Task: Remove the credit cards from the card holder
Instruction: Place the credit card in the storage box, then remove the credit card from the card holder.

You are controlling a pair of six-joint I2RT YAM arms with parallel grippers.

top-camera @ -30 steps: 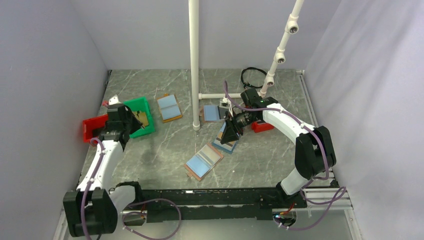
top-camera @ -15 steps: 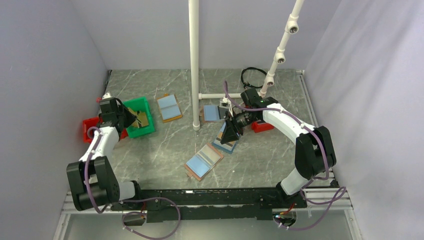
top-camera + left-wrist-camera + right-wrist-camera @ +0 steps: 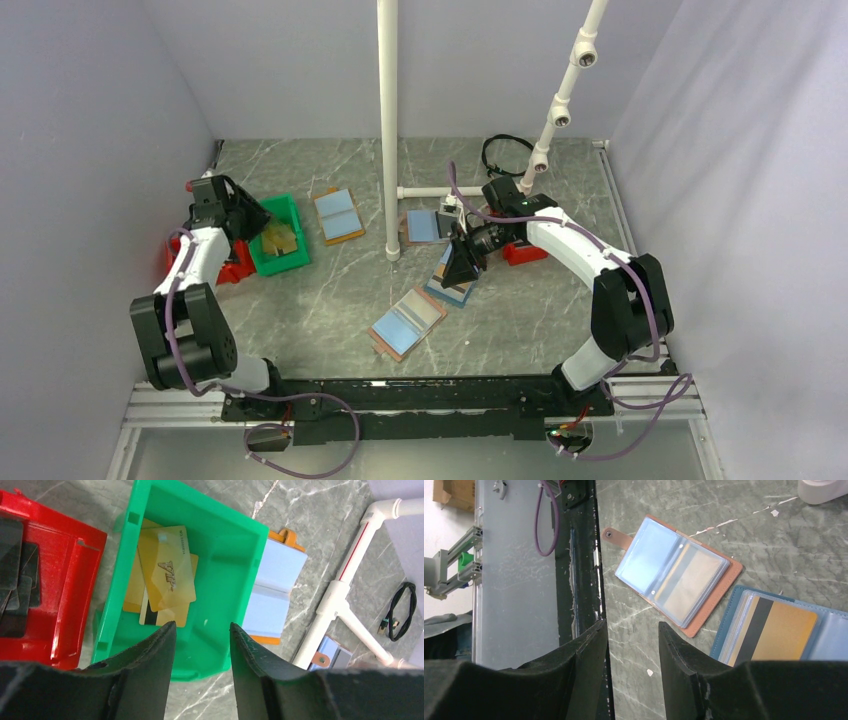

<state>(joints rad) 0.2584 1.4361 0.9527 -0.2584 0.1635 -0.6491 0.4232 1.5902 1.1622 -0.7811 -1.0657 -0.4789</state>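
Observation:
The card holder (image 3: 428, 226) lies open behind the white pole, tan-rimmed, light blue, with a dark grey half on its right. A corner of it shows in the left wrist view (image 3: 331, 649). Dark credit cards (image 3: 14, 575) lie in the red bin (image 3: 75, 595). My left gripper (image 3: 250, 217) is open and empty, above the left edge of the green bin (image 3: 282, 240); the wrist view shows its jaws apart (image 3: 200, 630). My right gripper (image 3: 458, 272) is open and empty over the navy holder (image 3: 452, 288), in front of the card holder; its jaws (image 3: 631, 630) frame bare table.
Gold cards (image 3: 165, 575) lie in the green bin (image 3: 220, 570). A tan-rimmed blue holder (image 3: 338, 214) lies beside it. Another tan-rimmed holder (image 3: 408, 322) lies near the front; the navy holder (image 3: 774, 627) shows a gold striped card. The white pole (image 3: 390, 130) and pipe frame (image 3: 440, 191) stand mid-table.
My left gripper has moved a little farther back and is over the left edge of the green bin. The right arm has not moved.

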